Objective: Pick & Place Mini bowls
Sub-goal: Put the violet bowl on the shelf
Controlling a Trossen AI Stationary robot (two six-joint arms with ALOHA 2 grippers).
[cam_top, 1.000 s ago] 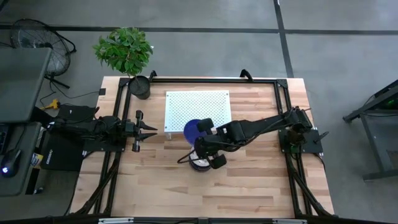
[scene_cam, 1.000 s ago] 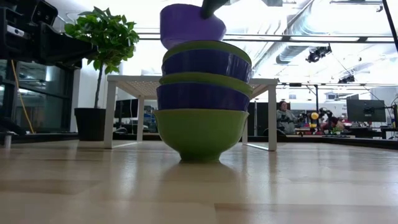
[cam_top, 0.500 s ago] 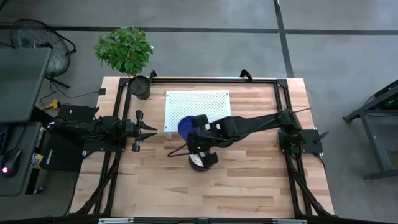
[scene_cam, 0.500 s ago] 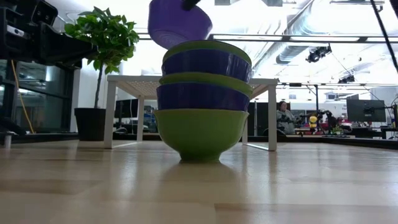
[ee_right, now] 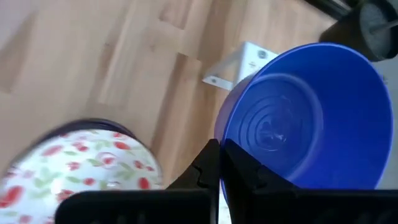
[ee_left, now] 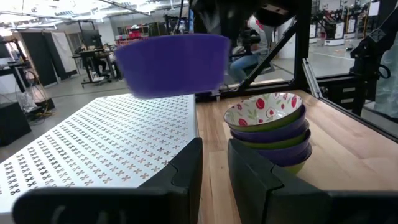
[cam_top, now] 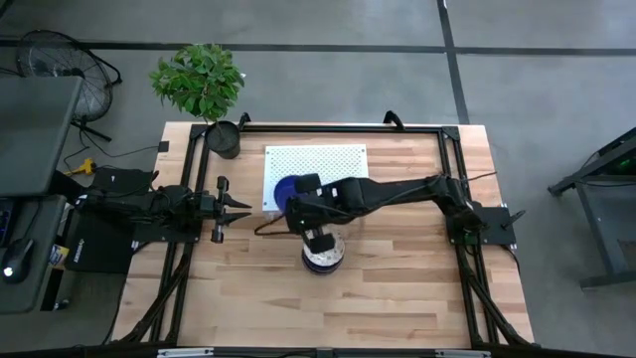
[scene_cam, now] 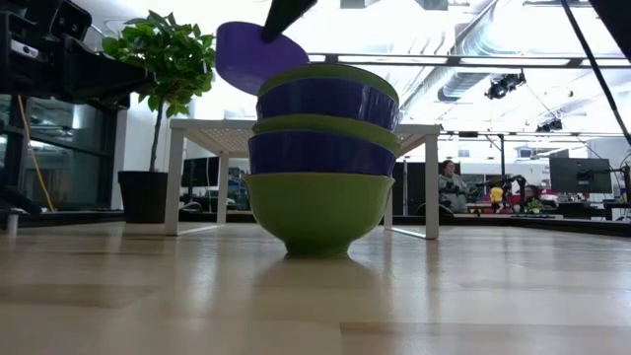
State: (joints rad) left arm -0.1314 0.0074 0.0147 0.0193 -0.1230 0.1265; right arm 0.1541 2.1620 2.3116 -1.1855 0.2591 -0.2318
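Right end effector (ee_right: 219,163): clenched on the rim of a blue mini bowl (ee_right: 311,115), carrying it in the air above the near edge of the white perforated rack (cam_top: 316,169), just beside the bowl stack.
Desk (cam_top: 397,288): carrying the rack, the stack and a potted plant (cam_top: 204,85) at its far left corner.
Bowl stack (scene_cam: 320,158): sitting upright on the desk near the rack, green and blue bowls nested, a floral-lined bowl (ee_left: 264,111) lying on top.
Left end effector (cam_top: 238,208): waiting at the desk's left side, fingers standing apart, holding nothing.
Handling: the carried bowl is looking light, stiff and smooth, likely plastic; a rim pinch is letting it hang tilted, so it may be prone to swinging or slipping.
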